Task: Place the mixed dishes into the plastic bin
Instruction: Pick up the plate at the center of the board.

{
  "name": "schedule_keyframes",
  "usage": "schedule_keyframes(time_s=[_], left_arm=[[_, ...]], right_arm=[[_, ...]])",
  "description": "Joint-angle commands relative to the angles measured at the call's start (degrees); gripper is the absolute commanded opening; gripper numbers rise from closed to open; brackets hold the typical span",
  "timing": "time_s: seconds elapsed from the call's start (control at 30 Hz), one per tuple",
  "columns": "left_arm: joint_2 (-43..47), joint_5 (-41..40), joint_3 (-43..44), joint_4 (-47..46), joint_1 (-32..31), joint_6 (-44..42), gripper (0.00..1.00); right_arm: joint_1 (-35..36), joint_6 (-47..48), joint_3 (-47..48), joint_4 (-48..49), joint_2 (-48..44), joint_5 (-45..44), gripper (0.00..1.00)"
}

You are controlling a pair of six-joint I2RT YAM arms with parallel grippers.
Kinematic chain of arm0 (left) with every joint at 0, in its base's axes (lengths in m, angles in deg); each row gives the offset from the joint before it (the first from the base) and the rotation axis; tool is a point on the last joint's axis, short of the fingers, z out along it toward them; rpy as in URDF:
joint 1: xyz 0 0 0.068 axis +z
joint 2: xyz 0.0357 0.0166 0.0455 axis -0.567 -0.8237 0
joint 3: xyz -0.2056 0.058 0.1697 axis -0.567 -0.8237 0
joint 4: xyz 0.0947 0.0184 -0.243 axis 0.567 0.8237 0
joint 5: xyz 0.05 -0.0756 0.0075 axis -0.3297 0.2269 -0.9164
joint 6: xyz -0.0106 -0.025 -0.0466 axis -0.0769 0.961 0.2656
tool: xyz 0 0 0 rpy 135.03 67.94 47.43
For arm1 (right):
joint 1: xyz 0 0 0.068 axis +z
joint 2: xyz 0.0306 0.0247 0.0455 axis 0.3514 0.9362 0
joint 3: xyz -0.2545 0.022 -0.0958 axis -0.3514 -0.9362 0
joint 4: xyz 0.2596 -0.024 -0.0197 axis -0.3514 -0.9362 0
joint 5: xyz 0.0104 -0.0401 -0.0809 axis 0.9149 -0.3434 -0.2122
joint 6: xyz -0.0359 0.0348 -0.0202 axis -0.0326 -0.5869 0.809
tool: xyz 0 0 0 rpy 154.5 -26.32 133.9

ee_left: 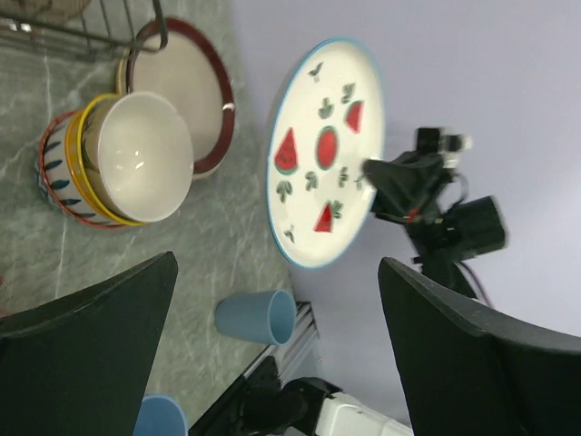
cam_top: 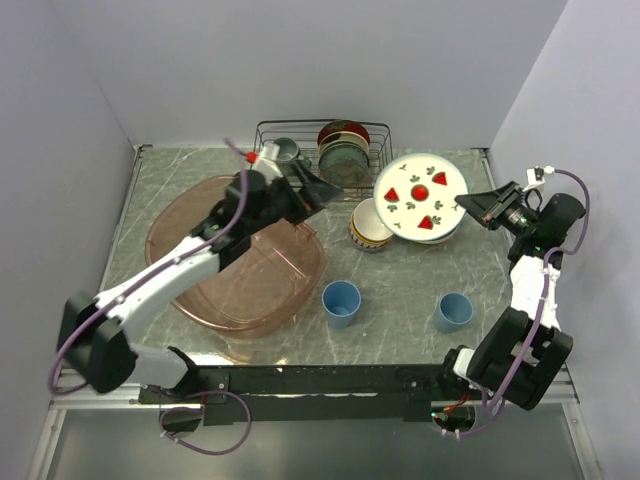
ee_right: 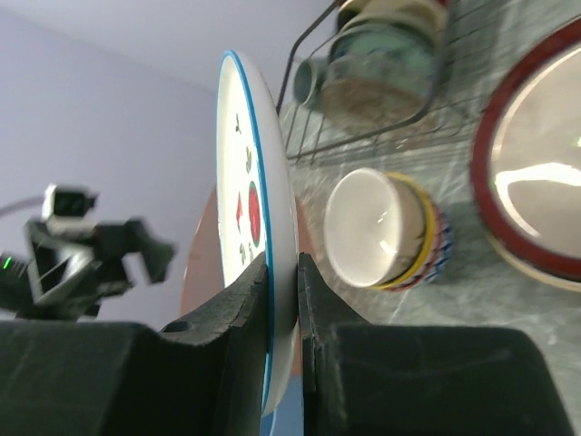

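Observation:
My right gripper [cam_top: 468,206] [ee_right: 282,263] is shut on the rim of the strawberry-print white plate [cam_top: 420,195] [ee_left: 322,150] [ee_right: 245,182], which it holds off the table. Below that plate lies a red-rimmed plate [ee_left: 195,91] [ee_right: 536,182]. A cream bowl [cam_top: 370,222] [ee_left: 141,154] [ee_right: 377,227] is nested in the red-patterned bowl [ee_left: 54,177] beside it. Two light-blue cups [cam_top: 341,302] [cam_top: 453,311] stand near the front. The pinkish plastic bin [cam_top: 260,290] sits at the left. My left gripper [cam_top: 322,192] [ee_left: 277,263] hangs open and empty over the bin's far right corner.
A black wire rack [cam_top: 300,135] stands at the back, holding a grey mug [cam_top: 283,152] and upright dark plates [cam_top: 343,150]. Walls enclose the table on three sides. The left arm stretches across the bin.

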Motion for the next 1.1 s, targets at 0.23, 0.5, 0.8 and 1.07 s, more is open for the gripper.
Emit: schedule_keyframes(time_s=[0.23,0.5,0.8,1.07], left_arm=[[-14.1,2.2,11.8,1.2,-5.9,-4.2,0.97],[-15.6,6.2,11.4,-0.9,-6.2,-4.8,0.66],[-13.3,7.4,9.4,-3.4,-6.2,-5.3,0.22],[-6.3,7.0,3.6,-10.6,-5.8,-4.9,0.01]], right_arm=[[6.8,-1.3,-0.4,0.7,-6.8,4.9,0.0],[8.3,-0.5,-0.6,0.4,-7.3,4.9,0.0],[8.9,-0.9,-1.4,1.2,-7.6,5.7,0.0],[10.4,2.6,-0.7,-2.4,-8.2,6.0,0.0]])
